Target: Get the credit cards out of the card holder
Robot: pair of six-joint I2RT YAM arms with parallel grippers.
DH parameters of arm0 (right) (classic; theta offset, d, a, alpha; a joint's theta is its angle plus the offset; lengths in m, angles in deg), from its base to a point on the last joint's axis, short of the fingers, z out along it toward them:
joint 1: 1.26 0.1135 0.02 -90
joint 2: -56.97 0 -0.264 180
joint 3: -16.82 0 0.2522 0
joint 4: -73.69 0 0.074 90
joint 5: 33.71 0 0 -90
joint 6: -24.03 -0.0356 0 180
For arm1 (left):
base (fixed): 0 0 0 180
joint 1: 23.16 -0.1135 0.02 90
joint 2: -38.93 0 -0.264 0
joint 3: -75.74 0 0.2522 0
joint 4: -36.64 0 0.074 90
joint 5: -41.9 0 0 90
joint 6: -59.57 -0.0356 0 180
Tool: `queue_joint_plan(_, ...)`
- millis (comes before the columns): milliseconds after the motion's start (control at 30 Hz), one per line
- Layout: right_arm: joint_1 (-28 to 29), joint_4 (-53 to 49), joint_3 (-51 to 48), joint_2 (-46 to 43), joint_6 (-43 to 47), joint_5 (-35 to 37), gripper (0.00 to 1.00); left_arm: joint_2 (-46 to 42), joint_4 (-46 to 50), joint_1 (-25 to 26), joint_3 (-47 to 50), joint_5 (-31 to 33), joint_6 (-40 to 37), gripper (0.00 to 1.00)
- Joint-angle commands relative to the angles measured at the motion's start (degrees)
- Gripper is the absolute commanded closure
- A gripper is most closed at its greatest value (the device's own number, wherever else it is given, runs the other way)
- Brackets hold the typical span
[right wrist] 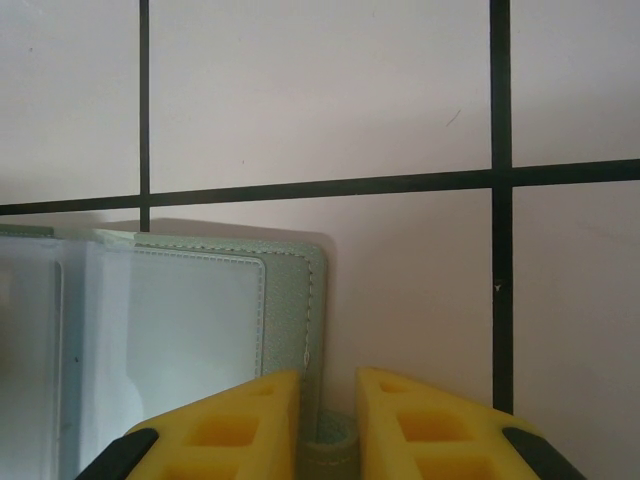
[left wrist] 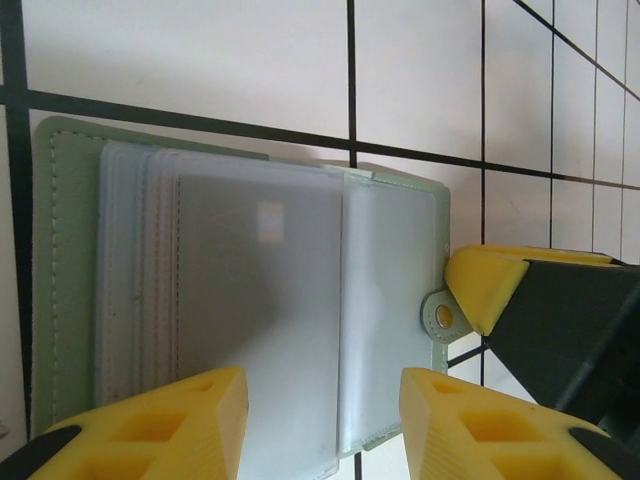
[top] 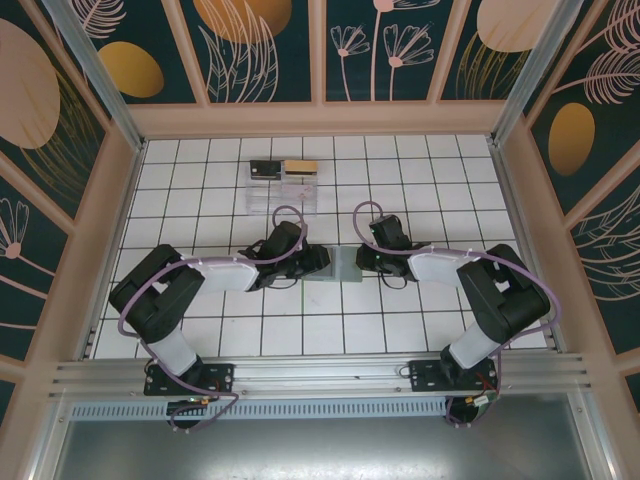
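The card holder [top: 343,265] lies open between the arms. The right gripper [right wrist: 328,392] is part open around its snap tab [right wrist: 330,455]. The left gripper [left wrist: 322,405] hangs released over the clear sleeves [left wrist: 390,300] and should pinch only the edge of what looks like a card [left wrist: 255,330], pulling flat.

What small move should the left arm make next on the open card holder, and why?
Probably ease the left gripper forward and close it on the near edge of the top clear sleeve. Its jaws stand open astride that sleeve, gripping nothing, while the right gripper is part open around the card holder's snap tab.
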Motion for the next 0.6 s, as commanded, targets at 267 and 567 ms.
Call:
queue_joint_plan(267,0.14,0.74,-0.44,1.32,0.49,-2.74,0.76,-1.95,8.61,0.33,-3.49,6.64,-5.09,0.53)
queue_joint_plan(567,0.18,0.88,-0.78,1.23,0.31,-2.69,0.76,0.41,8.03,0.33,-3.55,5.18,-4.39,0.53)
